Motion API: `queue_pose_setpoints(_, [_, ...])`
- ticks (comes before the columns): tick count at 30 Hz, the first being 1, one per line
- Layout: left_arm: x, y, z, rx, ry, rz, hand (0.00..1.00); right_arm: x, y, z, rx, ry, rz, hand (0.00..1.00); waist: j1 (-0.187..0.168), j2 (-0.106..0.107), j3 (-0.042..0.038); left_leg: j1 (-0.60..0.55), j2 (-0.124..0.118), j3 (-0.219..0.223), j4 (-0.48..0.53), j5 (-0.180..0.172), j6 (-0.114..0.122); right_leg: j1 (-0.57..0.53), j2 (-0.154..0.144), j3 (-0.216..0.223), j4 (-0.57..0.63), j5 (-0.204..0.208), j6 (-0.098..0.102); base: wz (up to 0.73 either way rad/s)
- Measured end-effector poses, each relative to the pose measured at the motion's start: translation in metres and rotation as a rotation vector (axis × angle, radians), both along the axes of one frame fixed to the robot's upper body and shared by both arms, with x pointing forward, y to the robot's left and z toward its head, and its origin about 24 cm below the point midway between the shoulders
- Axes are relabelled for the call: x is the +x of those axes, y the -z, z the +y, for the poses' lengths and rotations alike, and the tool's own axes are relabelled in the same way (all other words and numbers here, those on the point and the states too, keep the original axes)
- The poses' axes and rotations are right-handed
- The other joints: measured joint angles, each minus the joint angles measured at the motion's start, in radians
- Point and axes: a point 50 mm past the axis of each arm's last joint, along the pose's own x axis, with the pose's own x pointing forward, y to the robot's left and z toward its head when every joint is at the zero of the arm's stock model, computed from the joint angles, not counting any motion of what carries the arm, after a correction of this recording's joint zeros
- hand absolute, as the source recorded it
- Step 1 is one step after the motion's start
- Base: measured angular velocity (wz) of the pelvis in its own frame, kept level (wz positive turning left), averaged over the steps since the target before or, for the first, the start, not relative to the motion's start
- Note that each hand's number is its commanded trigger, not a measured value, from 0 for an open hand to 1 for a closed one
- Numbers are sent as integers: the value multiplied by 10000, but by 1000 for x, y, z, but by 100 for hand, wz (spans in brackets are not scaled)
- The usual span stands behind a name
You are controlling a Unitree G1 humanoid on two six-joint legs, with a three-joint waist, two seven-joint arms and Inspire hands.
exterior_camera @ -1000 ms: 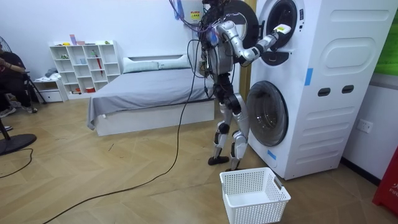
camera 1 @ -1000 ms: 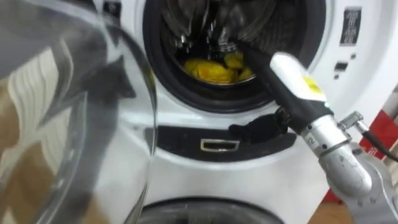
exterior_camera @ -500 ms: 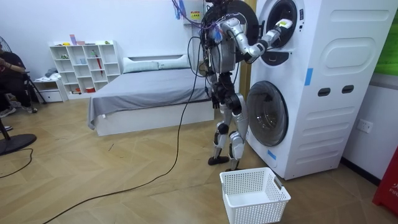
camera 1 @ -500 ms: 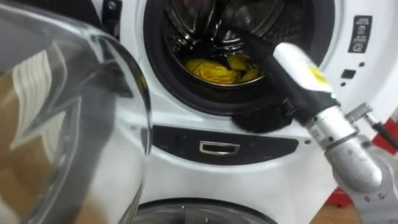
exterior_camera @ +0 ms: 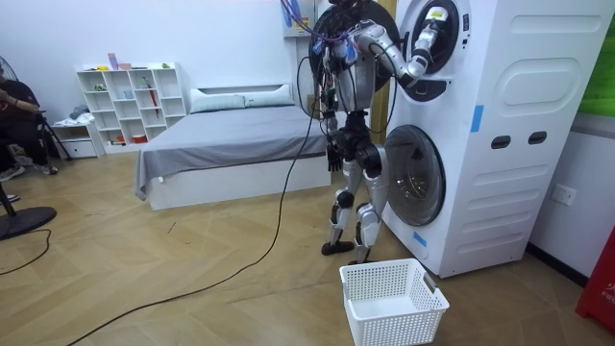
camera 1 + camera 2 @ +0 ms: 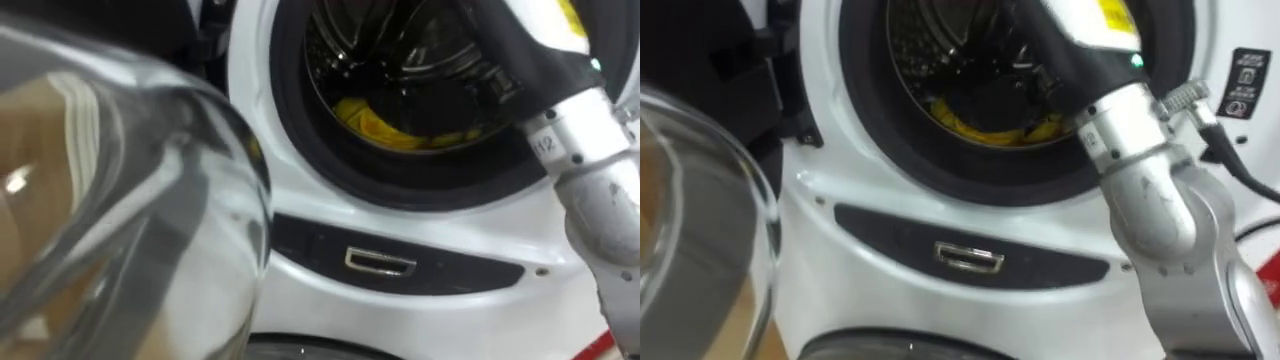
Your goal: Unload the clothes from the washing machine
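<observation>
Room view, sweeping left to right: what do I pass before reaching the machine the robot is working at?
Seated person → white shelf unit → bed → white washing machine stack.

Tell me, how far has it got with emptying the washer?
Done: the door is open. In hand: the right hand is inside the drum by the yellow clothes; a grasp cannot be seen. Left: pulling them out; the basket holds nothing.
</observation>
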Motion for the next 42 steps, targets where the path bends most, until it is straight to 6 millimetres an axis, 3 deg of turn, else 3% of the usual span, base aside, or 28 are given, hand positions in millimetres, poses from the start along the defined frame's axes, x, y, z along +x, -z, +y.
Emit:
queue_pose_setpoints(11, [-6,1,-2,-354,-18,144,0,-3,-1,5,-94,-28,373,0,82,-56,-3,14,104,-9,-39,15,-104,-4,97,-26,-6,-26,-78,0])
queue_pose_setpoints(15, [-6,1,-1,-343,-80,217,0,-1,5,9,-415,-133,966,0,65,-93,-13,5,120,-25,-34,7,-122,10,93,-62,-8,-65,-123,3])
queue_pose_setpoints(18, [-3,0,0,-322,-115,252,0,5,16,14,-871,-202,1848,0,58,-184,36,6,130,-120,-6,-9,-145,93,95,-155,-74,-60,-130,9])
queue_pose_setpoints(23, [-7,0,1,-358,-260,489,0,25,41,4,-1290,484,3480,0,131,-219,54,171,126,-281,-61,-22,-142,385,77,-389,-274,-36,-135,12])
queue_pose_setpoints(25, [-7,0,2,-307,-284,620,0,27,39,0,-1270,517,3577,0,54,-235,63,194,100,-488,-62,-22,-140,502,62,-556,-355,-54,-120,22])
queue_pose_setpoints(42, [-7,-2,3,-228,-228,799,0,57,56,-23,-414,629,5430,0,52,-189,108,271,-43,-857,172,-50,-91,814,-103,-815,-348,-167,52,7])
